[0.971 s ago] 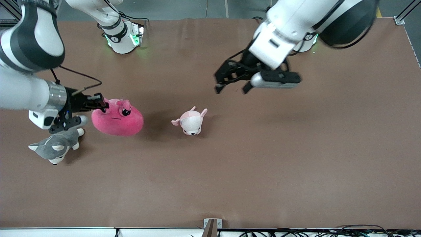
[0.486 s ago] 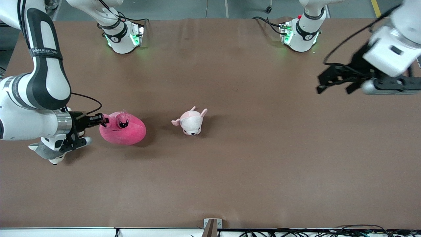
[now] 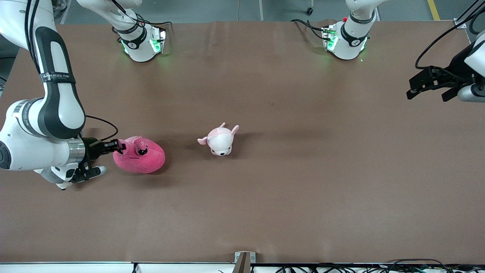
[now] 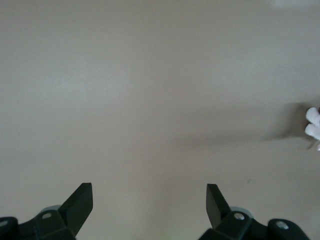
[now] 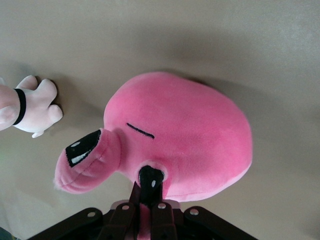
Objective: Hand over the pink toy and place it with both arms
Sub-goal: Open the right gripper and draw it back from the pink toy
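On the table [image 3: 288, 197]: I see wide bare brown room toward my left arm's end.
Pink toy [image 3: 141, 156]: pinched at its edge by my right gripper [image 3: 118, 146], jaws clamped tight.
Small pale plush [image 3: 219, 139]: beside the toy, apart from it.
Left gripper [image 3: 428, 84]: gaping wide, holding nothing, over the table's edge.

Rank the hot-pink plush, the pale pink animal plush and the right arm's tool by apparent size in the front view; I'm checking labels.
1. Hot-pink plush, largest.
2. Right arm's tool, shut on the hot-pink plush: second as seen, though raised and partly hidden, so unsure.
3. Pale pink animal plush, smallest.
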You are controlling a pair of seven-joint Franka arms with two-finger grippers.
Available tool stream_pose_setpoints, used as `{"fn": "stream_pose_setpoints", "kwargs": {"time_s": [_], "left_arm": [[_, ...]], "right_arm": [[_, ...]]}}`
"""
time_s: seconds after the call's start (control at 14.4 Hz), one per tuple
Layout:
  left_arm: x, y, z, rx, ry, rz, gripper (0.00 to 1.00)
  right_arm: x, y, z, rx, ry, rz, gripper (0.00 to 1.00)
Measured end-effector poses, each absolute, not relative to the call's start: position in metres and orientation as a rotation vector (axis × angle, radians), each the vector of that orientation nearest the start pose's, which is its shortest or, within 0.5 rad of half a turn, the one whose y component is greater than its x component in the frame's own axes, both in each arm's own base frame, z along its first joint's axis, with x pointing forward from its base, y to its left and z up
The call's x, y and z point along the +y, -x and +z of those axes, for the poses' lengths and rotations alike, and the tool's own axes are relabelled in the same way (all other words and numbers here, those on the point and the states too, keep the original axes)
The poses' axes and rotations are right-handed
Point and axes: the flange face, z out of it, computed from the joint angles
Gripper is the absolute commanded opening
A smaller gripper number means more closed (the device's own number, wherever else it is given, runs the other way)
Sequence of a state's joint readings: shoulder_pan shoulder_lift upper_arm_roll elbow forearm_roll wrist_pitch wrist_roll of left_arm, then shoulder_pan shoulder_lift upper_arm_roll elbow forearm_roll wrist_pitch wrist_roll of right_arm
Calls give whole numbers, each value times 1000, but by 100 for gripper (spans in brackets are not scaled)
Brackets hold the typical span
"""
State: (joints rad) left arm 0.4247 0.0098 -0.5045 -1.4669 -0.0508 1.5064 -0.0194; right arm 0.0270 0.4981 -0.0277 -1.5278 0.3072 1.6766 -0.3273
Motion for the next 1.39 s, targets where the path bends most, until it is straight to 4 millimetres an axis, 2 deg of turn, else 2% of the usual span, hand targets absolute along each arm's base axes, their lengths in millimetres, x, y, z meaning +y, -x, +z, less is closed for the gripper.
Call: {"fn": "stream_pose_setpoints", "kwargs": {"time_s": [0.07, 0.14, 0.35, 0.49, 0.55, 0.69, 0.9, 1.04, 1.18, 1.25, 1.39], "left_arm": [[-42, -546, 663, 106, 3190, -44, 100], [-38, -544, 662, 106, 3185, -39, 100], [-40, -540, 656, 107, 3178, -19, 100], [-39, -540, 656, 105, 3178, -21, 100], [-39, -540, 656, 104, 3178, -24, 100], [-39, -540, 657, 104, 3178, -26, 100], [-40, -540, 657, 109, 3178, -28, 100], [-41, -540, 658, 110, 3178, -33, 100], [-41, -540, 658, 110, 3178, -36, 100], [-41, -540, 658, 110, 3178, -37, 100], [-41, -540, 658, 109, 3178, -36, 100]], "right_arm": [[31, -654, 343, -330, 2756, 424, 85], [31, -654, 336, -327, 2755, 431, 100], [30, -657, 334, -321, 2758, 427, 100], [31, -667, 355, -290, 2778, 373, 100], [31, -672, 375, -268, 2792, 331, 100], [29, -674, 431, -238, 2815, 262, 100], [5, -654, 520, -239, 2940, 193, 100], [-9, -635, 574, -170, 3033, 124, 100], [-14, -611, 612, -49, 3061, 102, 100], [-15, -602, 625, 2, 3063, 102, 100], [-17, -594, 637, 58, 3079, 85, 100]]}}
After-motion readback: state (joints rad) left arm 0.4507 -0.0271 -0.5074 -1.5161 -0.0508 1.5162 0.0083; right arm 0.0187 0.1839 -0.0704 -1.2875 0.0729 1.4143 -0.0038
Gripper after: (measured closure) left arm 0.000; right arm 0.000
